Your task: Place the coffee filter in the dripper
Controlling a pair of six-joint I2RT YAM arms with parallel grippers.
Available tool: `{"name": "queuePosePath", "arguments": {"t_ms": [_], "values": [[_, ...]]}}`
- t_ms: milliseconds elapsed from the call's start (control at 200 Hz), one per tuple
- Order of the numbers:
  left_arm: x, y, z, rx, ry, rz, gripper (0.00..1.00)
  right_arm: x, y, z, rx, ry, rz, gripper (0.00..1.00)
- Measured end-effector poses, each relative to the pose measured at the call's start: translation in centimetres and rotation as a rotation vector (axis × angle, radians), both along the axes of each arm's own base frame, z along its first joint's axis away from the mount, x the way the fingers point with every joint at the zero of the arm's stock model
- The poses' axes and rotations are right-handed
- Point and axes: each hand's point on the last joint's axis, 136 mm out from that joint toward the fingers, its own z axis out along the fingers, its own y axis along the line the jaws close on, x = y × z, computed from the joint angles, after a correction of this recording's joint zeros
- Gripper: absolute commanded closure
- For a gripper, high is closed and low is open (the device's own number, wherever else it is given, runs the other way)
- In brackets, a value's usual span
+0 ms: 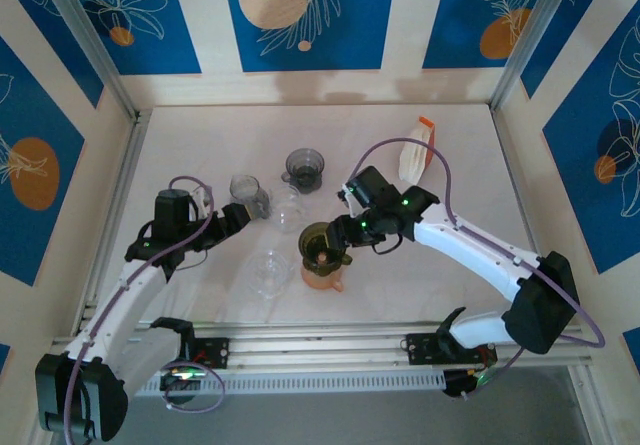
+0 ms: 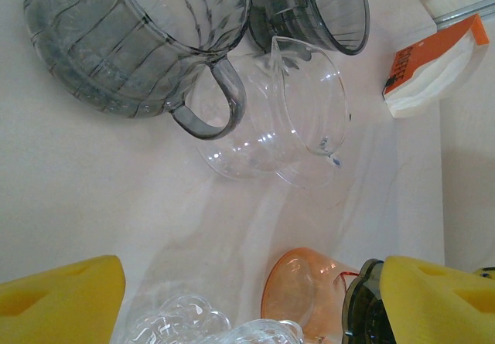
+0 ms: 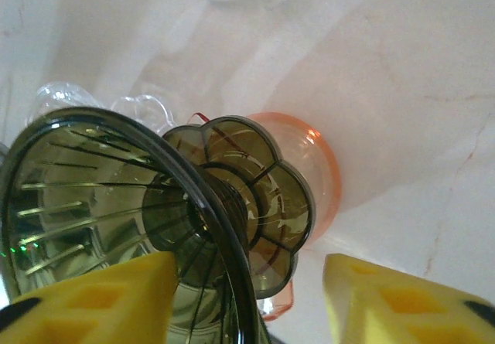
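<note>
The coffee filters (image 1: 418, 155) are a white stack in an orange-topped pack at the back right, also at the upper right of the left wrist view (image 2: 437, 66). An olive-green dripper (image 1: 322, 243) sits on an orange cup (image 1: 322, 275) at the front centre. My right gripper (image 1: 345, 230) is open at this dripper. Its yellow fingers (image 3: 402, 301) straddle the dripper's rim (image 3: 116, 228) without closing on it. My left gripper (image 1: 235, 217) is open beside a grey pitcher (image 1: 250, 193), with nothing held between its fingers (image 2: 54, 298).
A grey dripper (image 1: 304, 168) stands behind the pitcher. A clear glass carafe (image 1: 287, 210) sits between pitcher and olive dripper. A clear glass dripper (image 1: 268, 270) lies in front of my left gripper. Patterned walls enclose the table.
</note>
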Motion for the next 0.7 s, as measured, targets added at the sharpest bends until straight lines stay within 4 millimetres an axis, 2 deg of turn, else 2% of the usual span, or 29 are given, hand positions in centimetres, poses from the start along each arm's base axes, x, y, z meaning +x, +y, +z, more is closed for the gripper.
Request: {"name": "queuePosePath", "arguments": {"t_ms": [110, 185, 345, 530, 700], "values": [[0.0, 0.0, 0.0, -0.002, -0.001, -0.002, 0.1, 0.1, -0.3, 0.8, 0.008, -0.028, -0.016, 0.31], [-0.1, -0.1, 0.1, -0.005, -0.004, -0.005, 0.01, 0.4, -0.7, 1.3, 0.005, -0.057, -0.029, 0.31], [0.1, -0.3, 1.2, -0.028, -0.046, -0.009, 0.0, 1.7, -2.5, 2.1, -0.026, -0.114, -0.097, 0.31], [0.6, -0.8, 2.4, -0.067, -0.099, -0.024, 0.01, 6.3, -6.3, 3.9, -0.044, -0.205, -0.275, 0.32], [0.6, -1.1, 2.4, -0.087, -0.107, -0.034, 0.05, 12.7, -10.8, 5.1, -0.079, -0.289, -0.467, 0.42]]}}
